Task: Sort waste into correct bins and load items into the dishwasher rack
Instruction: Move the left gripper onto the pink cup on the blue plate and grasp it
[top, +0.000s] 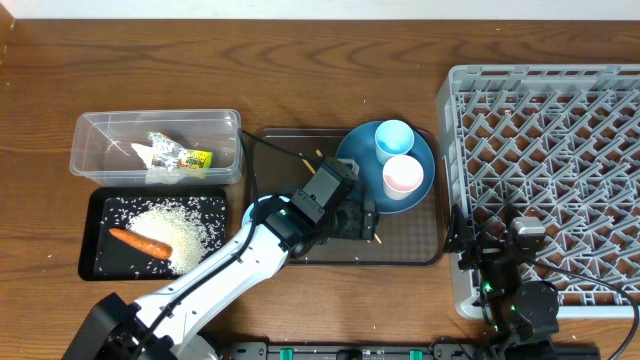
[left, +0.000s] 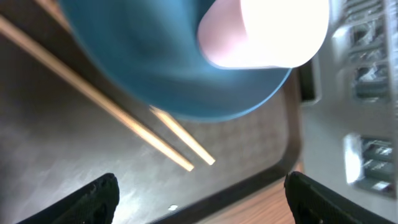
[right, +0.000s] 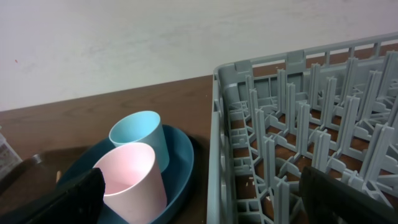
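My left gripper (top: 366, 222) hovers open over the dark brown serving tray (top: 300, 250), just short of the blue plate (top: 365, 160). The plate carries a light blue cup (top: 394, 138) and a pinkish cup (top: 403, 177). In the left wrist view one wooden chopstick runs out from under the plate (left: 168, 74) and another lies beside it, ahead of the open gripper (left: 202, 202), which has nothing between its fingers. My right gripper (top: 490, 247) stands open at the near left corner of the grey dishwasher rack (top: 545, 150). The carrot (top: 140, 242) and rice (top: 185, 222) lie in the black tray (top: 95, 240). The wrapper (top: 182, 157) and tissue (top: 158, 175) are in the clear tub (top: 95, 130).
The rack's left wall (right: 219, 143) stands close beside the plate (right: 183, 165) and both cups (right: 140, 134). The serving tray's raised rim (left: 249, 186) runs under my left fingers. Brown tabletop lies behind the tub and tray.
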